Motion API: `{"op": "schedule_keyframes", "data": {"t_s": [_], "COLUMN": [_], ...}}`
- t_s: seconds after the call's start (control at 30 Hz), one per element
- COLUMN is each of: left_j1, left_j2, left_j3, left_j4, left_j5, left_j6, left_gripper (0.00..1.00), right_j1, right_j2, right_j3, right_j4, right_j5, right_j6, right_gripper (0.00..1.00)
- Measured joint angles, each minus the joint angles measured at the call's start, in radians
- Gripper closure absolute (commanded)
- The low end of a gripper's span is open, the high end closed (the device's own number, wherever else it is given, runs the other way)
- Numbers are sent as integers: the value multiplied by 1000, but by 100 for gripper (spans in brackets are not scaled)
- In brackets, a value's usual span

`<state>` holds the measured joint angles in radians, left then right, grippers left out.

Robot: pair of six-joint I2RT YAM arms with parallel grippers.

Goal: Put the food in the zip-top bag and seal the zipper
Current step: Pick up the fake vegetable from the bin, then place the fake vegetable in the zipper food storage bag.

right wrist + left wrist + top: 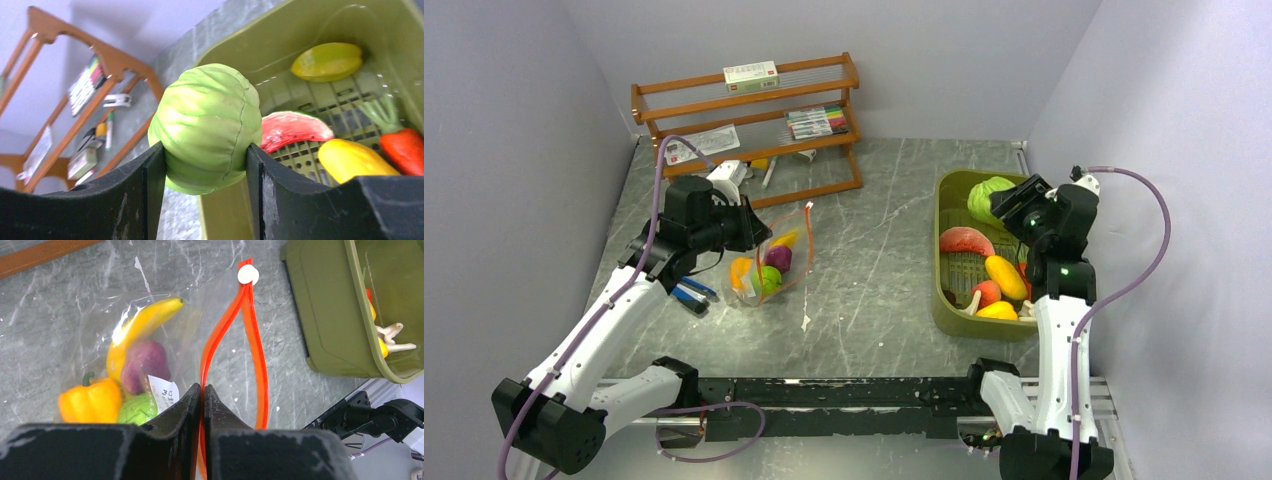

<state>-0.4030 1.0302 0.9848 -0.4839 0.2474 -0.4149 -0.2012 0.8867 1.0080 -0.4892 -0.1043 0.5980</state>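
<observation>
The clear zip-top bag (pixel 769 265) lies on the table's left half, its mouth gaping. Inside it are food pieces: a yellow banana (pixel 140 325), a purple piece (pixel 145 360), an orange pepper (pixel 90 402) and a green piece (pixel 137 410). My left gripper (pixel 202 387) is shut on one side of the red-orange zipper (pixel 220 330); the other side (pixel 260 365) bows away. A white slider (pixel 248 275) sits at the zipper's far end. My right gripper (pixel 204 147) is shut on a green cabbage (pixel 205 125), held over the far end of the olive bin (pixel 949 300).
The bin holds more food, among it a red watermelon slice (pixel 965 240) and a yellow piece (pixel 1005 276). A wooden rack (pixel 754 120) with marker pens (pixel 816 122) and a small box (pixel 751 76) stands at the back left. Blue items (pixel 692 293) lie beside the left arm.
</observation>
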Motion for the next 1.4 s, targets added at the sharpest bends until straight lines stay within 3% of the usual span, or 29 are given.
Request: {"op": "schedule_keyframes", "data": {"t_s": [0.27, 0.67, 1.03, 1.17, 1.4], "left_j1": [0, 0, 0, 0, -1], "left_j2": [10, 18, 29, 32, 40], "left_j3": [0, 0, 39, 40, 43], "left_j4": [0, -7, -15, -16, -26], "left_j5": [-1, -30, -37, -38, -62], "left_j6": [3, 7, 6, 0, 3], "left_gripper": [93, 93, 93, 93, 93], "right_j1": [84, 651, 1053, 1134, 1147], "right_j2": [-19, 111, 336, 426, 480], "right_j3": [2, 58, 133, 173, 176], "right_j4": [14, 89, 296, 332, 314], "right_j5": [-132, -18, -8, 21, 100], "right_j6": [37, 106, 128, 124, 125], "right_gripper": [51, 51, 51, 50, 51]}}
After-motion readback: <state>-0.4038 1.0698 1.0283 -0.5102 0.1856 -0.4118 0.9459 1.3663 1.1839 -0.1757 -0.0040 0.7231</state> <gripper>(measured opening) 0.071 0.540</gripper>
